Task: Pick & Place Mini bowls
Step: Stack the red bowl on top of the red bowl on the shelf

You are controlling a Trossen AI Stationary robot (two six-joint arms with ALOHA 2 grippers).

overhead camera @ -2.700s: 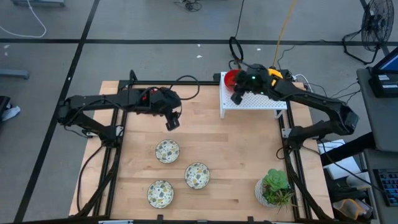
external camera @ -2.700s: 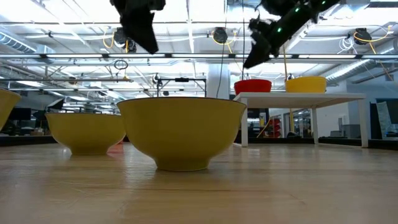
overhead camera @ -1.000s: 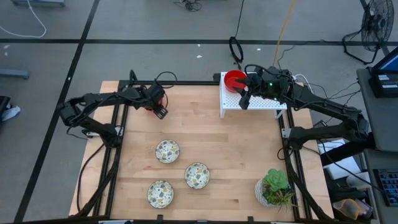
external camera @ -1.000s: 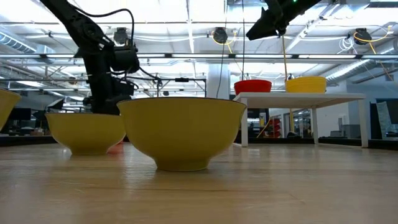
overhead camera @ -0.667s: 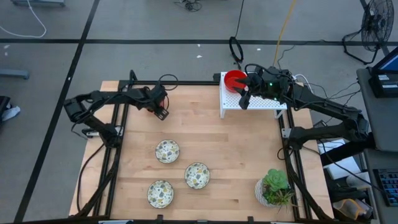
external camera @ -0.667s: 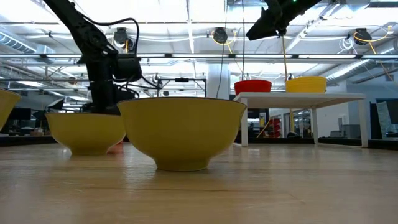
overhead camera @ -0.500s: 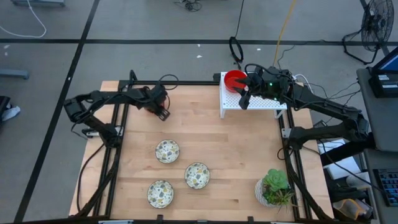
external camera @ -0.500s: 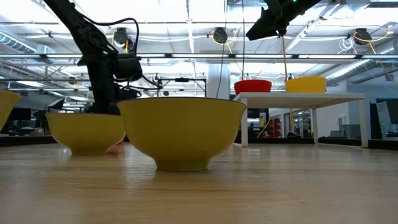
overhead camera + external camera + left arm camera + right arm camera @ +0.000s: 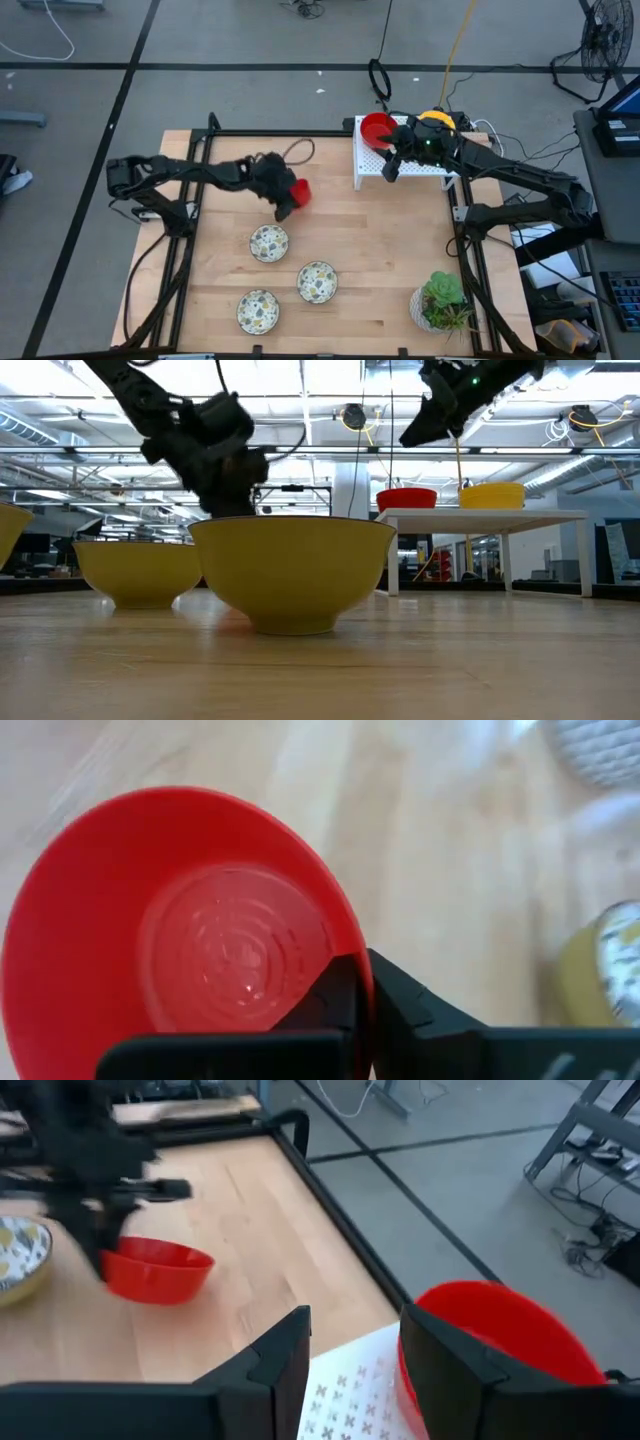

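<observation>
My left gripper (image 9: 286, 199) is shut on a red mini bowl (image 9: 297, 192) over the middle of the table. Just nearer lie three speckled mini bowls (image 9: 268, 243), (image 9: 317, 282), (image 9: 258, 311), standing on their bases; from the side their walls are yellow (image 9: 290, 572). A second red bowl (image 9: 375, 127) and a yellow bowl (image 9: 436, 119) stand on the white perforated rack (image 9: 420, 165) at the far right. My right gripper (image 9: 352, 1355) hangs open over that rack, beside its red bowl (image 9: 495, 1342), holding nothing. My left gripper pinches the red bowl's rim (image 9: 349, 934), one finger inside the bowl and one finger (image 9: 402, 1006) outside its wall. The bowl (image 9: 156, 1270) is tilted with its mouth toward my left gripper, low over the wood. Whether its base touches the table I cannot tell.
A white pot with a green plant (image 9: 440, 303) stands at the near right corner. Black frame rails (image 9: 190, 230) run along the table's left and right edges. Bare wood lies between the rack and the speckled bowls.
My left gripper has come down lower over the table, and now has the red bowl in its fingers; the bowl has come along with it. My right arm has shifted a little over the rack, uncovering the yellow bowl.
</observation>
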